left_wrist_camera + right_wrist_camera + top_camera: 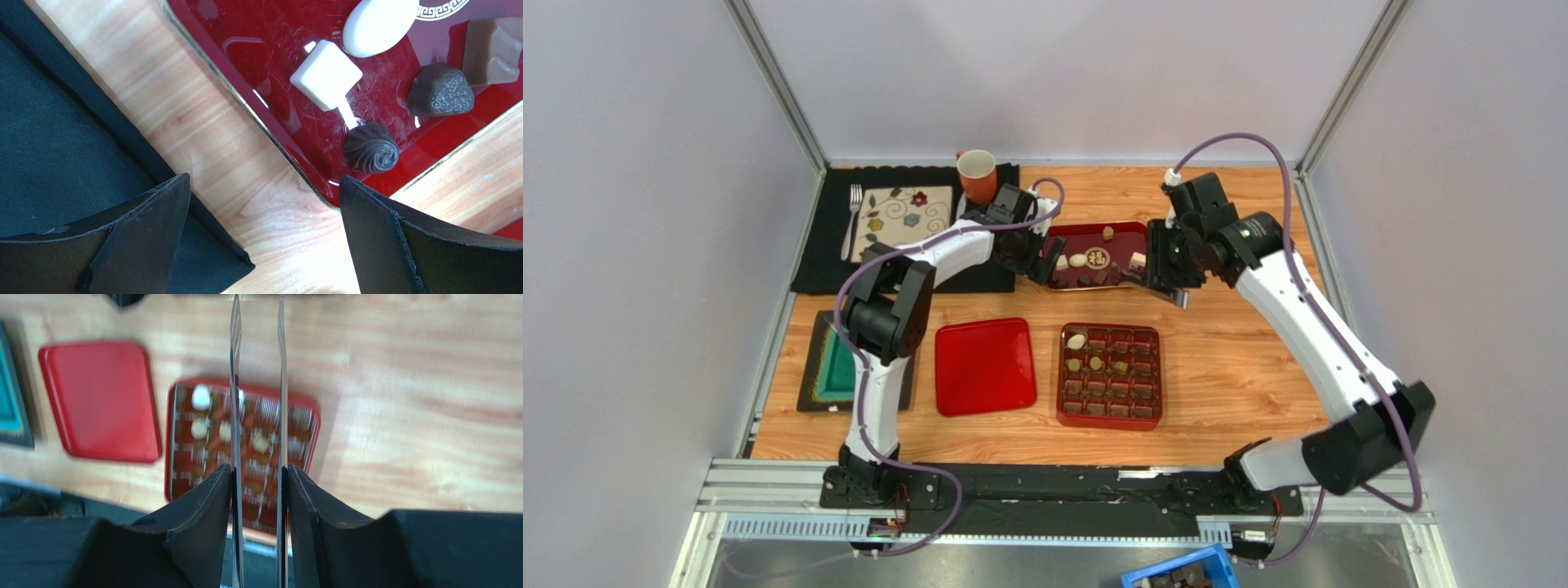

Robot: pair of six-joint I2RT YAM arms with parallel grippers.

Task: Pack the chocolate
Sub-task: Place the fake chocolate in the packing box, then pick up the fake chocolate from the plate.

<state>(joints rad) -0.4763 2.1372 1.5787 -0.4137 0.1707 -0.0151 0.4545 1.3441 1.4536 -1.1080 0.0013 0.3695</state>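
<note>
Several chocolate pieces lie on the dark red tray [1120, 233]: a white square [325, 75], a white oval [379, 24], a dark swirl [370, 148], a dark textured piece [441, 90] and a brown block [494, 50]. My left gripper [264, 179] hangs open over the wood beside the tray's near-left corner, holding nothing. At the tray's right end, my right gripper [258, 468] is shut on metal tongs [235, 386], whose two blades stand slightly apart with nothing seen between them. The gridded red box [1111, 375] holds several white and brown pieces.
A flat red lid [984, 365] lies left of the box, and a green tray [836, 361] further left. On the black mat [830, 251] at the back left are a patterned plate [903, 208], a fork [854, 218] and an orange mug [977, 174].
</note>
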